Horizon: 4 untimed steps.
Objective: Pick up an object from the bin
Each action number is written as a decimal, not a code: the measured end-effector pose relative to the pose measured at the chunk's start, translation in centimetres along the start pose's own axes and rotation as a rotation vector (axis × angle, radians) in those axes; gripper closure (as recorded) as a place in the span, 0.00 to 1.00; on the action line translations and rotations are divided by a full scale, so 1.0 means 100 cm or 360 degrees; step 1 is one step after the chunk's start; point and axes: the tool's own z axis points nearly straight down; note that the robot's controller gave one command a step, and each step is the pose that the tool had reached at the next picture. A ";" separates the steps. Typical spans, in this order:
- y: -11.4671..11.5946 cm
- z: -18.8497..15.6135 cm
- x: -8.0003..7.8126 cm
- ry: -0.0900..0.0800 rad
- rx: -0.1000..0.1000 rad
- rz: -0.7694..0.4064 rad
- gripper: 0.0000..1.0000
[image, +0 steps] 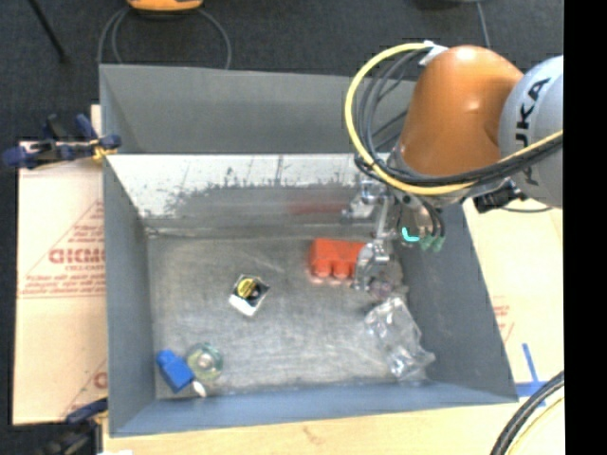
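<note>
The end effector hangs low in the bin, over the right half of the floor and nearer the far wall than the near one. Whether it is released or clenched I cannot tell (the arm's orange cover and looped cables crowd the view just above it). It sits just beside the right end of an orange block, a squat piece with rounded lobes along its near edge, lying flat close to the foot of the far wall. Whether the two touch is unclear. On the near side of the end effector lies a crumpled clear plastic wrapper, spreading toward the near right corner. Well apart, about mid-floor, lies a small white and yellow piece. In the near left corner a blue piece rests against a clear round cap.
</note>
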 end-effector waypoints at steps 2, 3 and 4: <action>-0.041 0.162 -0.067 -0.0019 -0.0004 0.0412 0.00; -0.042 0.159 -0.069 -0.0032 -0.0002 0.0408 1.00; -0.016 0.010 -0.064 -0.0024 0.0003 -0.0127 1.00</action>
